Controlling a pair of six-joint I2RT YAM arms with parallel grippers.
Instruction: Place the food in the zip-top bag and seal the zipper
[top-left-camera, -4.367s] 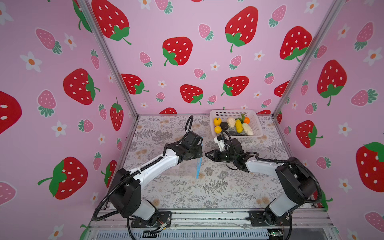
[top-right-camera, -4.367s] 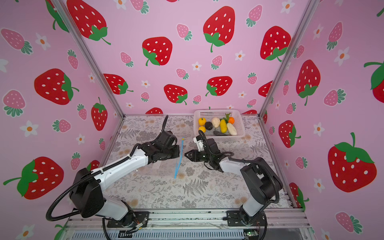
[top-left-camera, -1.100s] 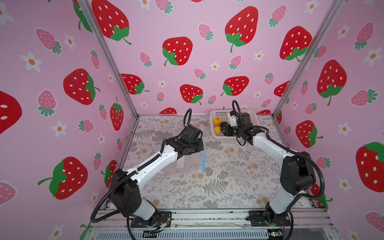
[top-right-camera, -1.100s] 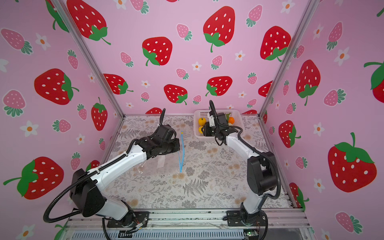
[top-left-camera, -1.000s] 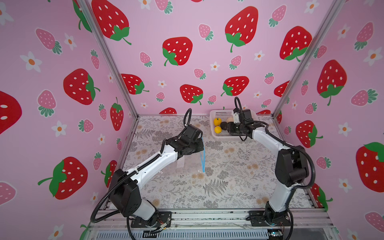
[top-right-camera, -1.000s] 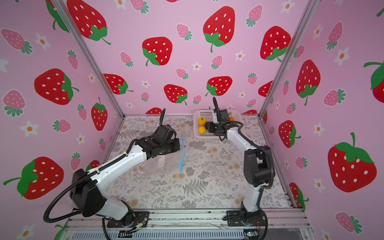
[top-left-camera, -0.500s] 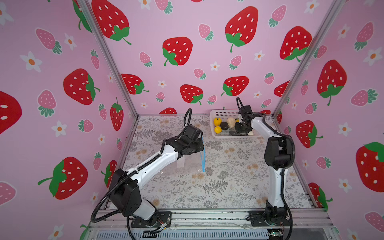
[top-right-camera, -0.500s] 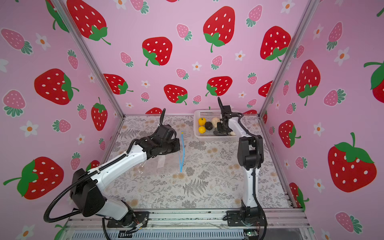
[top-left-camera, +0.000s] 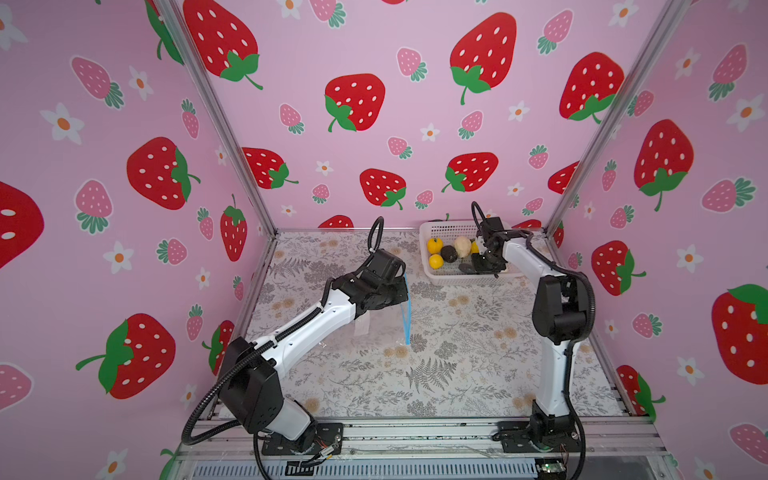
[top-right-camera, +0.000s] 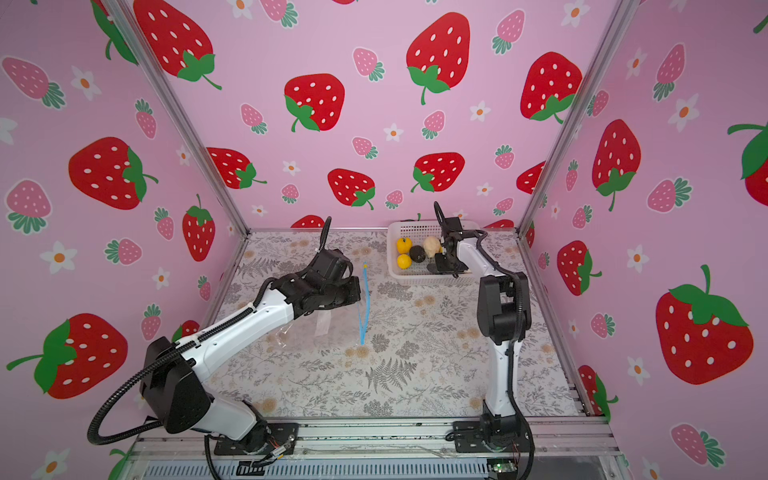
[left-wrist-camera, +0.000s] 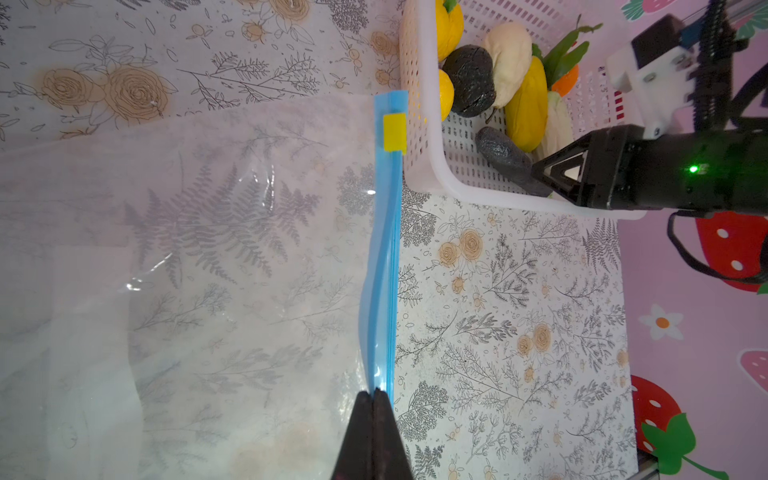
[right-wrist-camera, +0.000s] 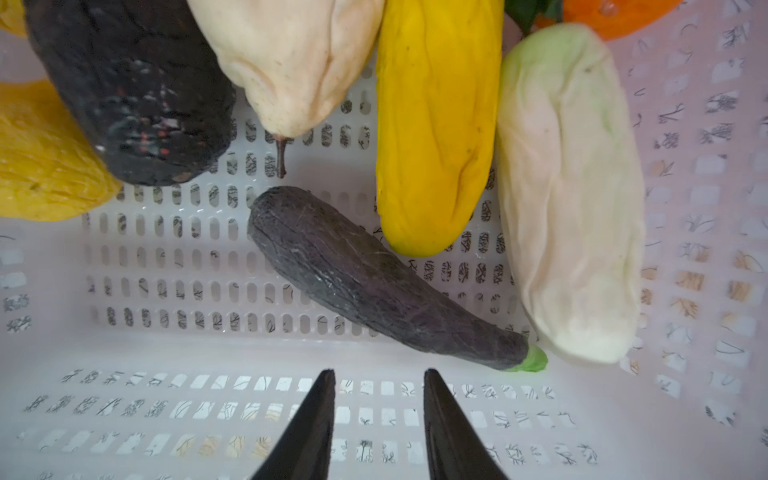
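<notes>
In both top views the zip-top bag (top-left-camera: 370, 332) (clear, crinkly film) is held up by its zipper edge above the fern-printed surface (top-left-camera: 457, 374) left of centre. Its thin light blue zipper (top-right-camera: 362, 307) runs front to back just beside the left arm's wrist. A white perforated basket (top-left-camera: 432, 274) at the back right holds the food (top-left-camera: 435, 245).

In the left wrist view the left gripper (left-wrist-camera: 375, 395) has its jaws pinched tight on the zipper strip, which carries one yellow tab (left-wrist-camera: 394, 132). In the basket I count two round yellow pieces, one rough black lump, one cream pear shape, one long yellow, one pale whitish, one slender dark piece and one orange with green leaves.

In the right wrist view the right gripper (right-wrist-camera: 378, 376) has its jaws narrowly apart and empty over the slotted floor, just beside the wrinkled purple-grey aubergine-shaped piece (right-wrist-camera: 374, 282).
</notes>
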